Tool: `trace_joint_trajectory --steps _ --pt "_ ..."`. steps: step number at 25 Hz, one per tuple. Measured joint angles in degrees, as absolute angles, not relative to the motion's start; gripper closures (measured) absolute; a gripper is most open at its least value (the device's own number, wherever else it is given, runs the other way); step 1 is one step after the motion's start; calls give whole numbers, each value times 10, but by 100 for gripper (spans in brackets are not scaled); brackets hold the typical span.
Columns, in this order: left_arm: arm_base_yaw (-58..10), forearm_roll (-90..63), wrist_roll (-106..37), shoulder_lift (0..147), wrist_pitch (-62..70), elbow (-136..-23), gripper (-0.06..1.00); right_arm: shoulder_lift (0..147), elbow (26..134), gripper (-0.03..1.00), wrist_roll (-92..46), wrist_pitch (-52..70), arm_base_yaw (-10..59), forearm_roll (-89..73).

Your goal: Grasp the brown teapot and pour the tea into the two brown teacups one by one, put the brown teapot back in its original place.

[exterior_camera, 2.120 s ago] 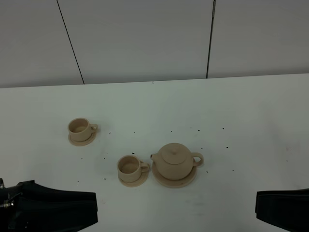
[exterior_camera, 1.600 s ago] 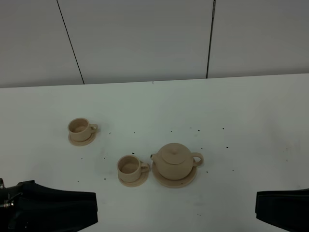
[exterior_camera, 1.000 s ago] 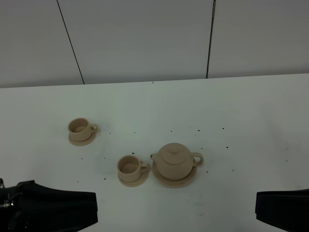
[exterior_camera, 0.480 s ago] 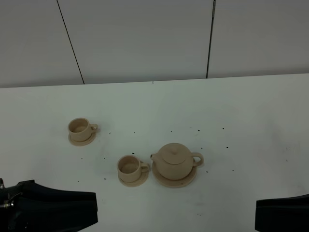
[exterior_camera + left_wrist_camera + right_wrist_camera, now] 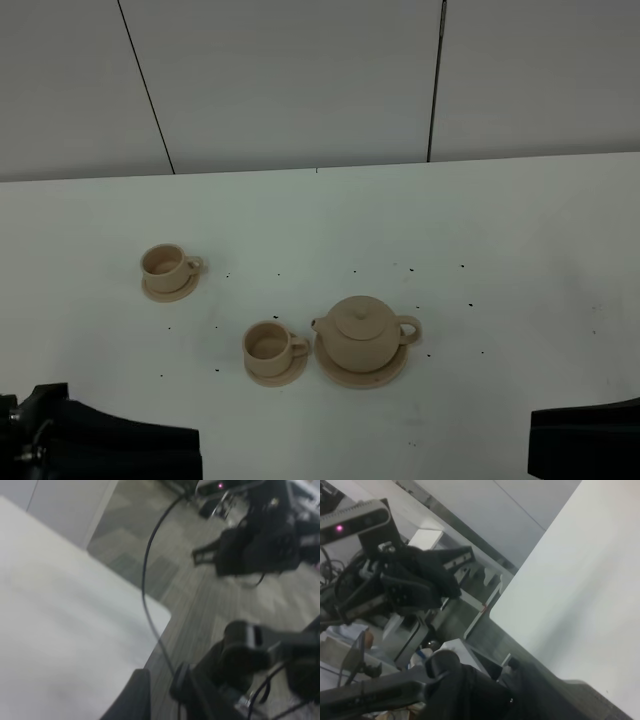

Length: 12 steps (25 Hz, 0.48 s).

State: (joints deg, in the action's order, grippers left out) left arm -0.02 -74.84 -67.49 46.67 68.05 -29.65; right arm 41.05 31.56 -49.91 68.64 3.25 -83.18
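- Brown teapot (image 5: 360,338) stands upright on the wide round saucer (image 5: 392,374), a little right of the middle of the white worktop (image 5: 520,240), on its near half.
- Its lid with the small knob is on, its short spout points left and its loop handle points right.
- One brown teacup (image 5: 268,345) stands on a small saucer (image 5: 287,378) just left of the teapot, with its handle turned right toward the spout. The rim of this small saucer is just beside the rim of the wide saucer; I cannot tell if they touch.
- The other brown teacup (image 5: 163,264) stands on its own small saucer (image 5: 172,294) farther away and more to the left, well apart from the teapot. Its handle also points right.
- Both teacups are upright; I cannot tell if anything is inside them.
- Small dark specks (image 5: 411,270) lie scattered on the worktop around the tea set.
- The left arm (image 5: 110,452) shows only as a black shape at the near left edge, and the right arm (image 5: 585,443) as a black shape at the near right edge. Both are well apart from the teapot and the teacups.
- Both wrist views are blurred and show only dark parts of the arms, a corner of the worktop and the room beyond it.
- No view shows the fingers clearly, so for both arms I cannot tell if they are spread or pressed together.
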Motion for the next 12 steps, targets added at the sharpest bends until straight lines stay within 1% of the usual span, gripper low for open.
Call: trace_joint_trajectory --steps 3,7,12 --pt "0 -699 -642 434 681 -296 70 411 316 72 -506 686 32 -832" --pt "0 -625 -572 353 671 -296 70 411 316 72 -514 686 32 -832" --pt "0 -470 -399 234 600 -296 70 411 316 72 -529 686 32 -832"
